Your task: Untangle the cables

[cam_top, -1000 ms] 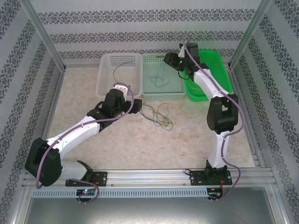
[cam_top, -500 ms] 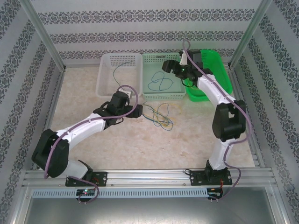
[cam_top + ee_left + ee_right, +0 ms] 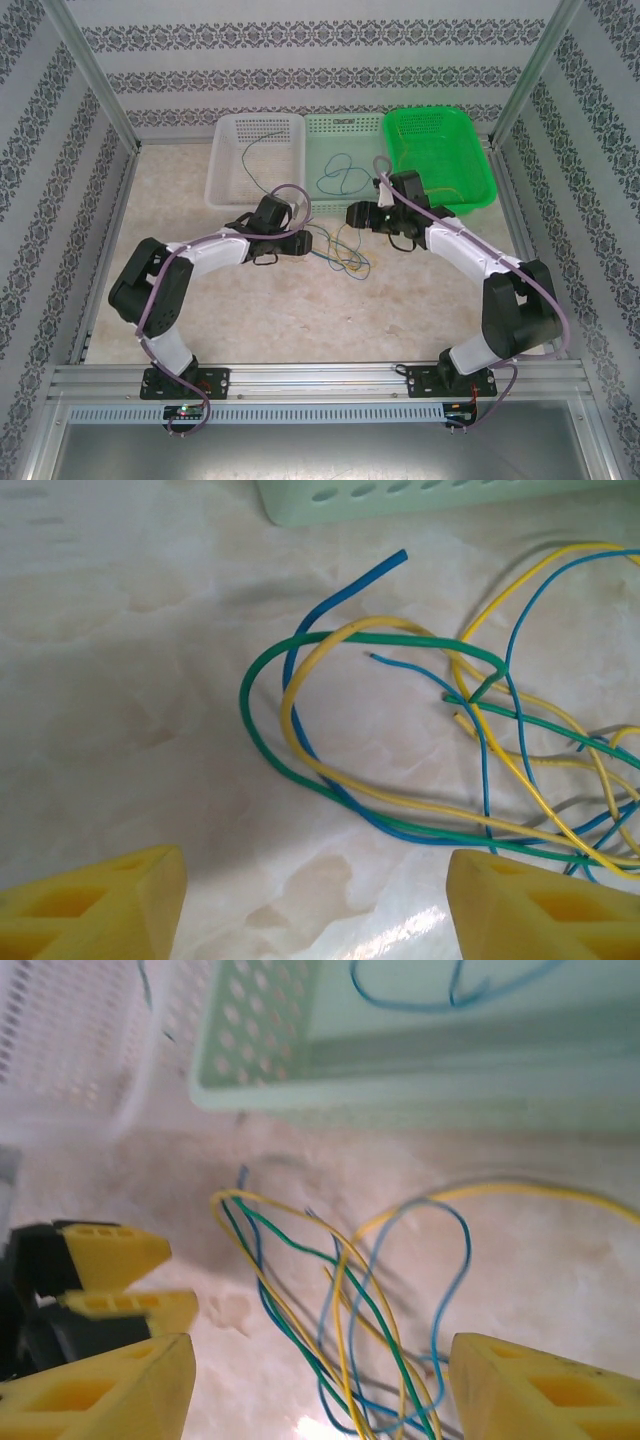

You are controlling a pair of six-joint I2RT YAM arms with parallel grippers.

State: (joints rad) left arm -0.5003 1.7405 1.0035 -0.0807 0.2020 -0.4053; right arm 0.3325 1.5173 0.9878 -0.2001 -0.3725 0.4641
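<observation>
2 bent arms [image 3: 200, 255] [image 3: 470, 255] (grippers [image 3: 300, 243] [image 3: 352, 215] parted) flank the cables [image 3: 340, 250].

The table [image 3: 290, 310] is showing a pale, cloudy stone look. Three baskets are sitting on it in a row at the far side, side by side: a white basket [image 3: 220, 170] on the left, a pale green basket [image 3: 335, 207] in the middle and a bright green basket [image 3: 485, 170] on the right. A bunch of thin cables [image 3: 340, 248] is lying on the bare top just in front of the middle basket. Yellow, blue and green strands are looping and crossing over each other there.
</observation>
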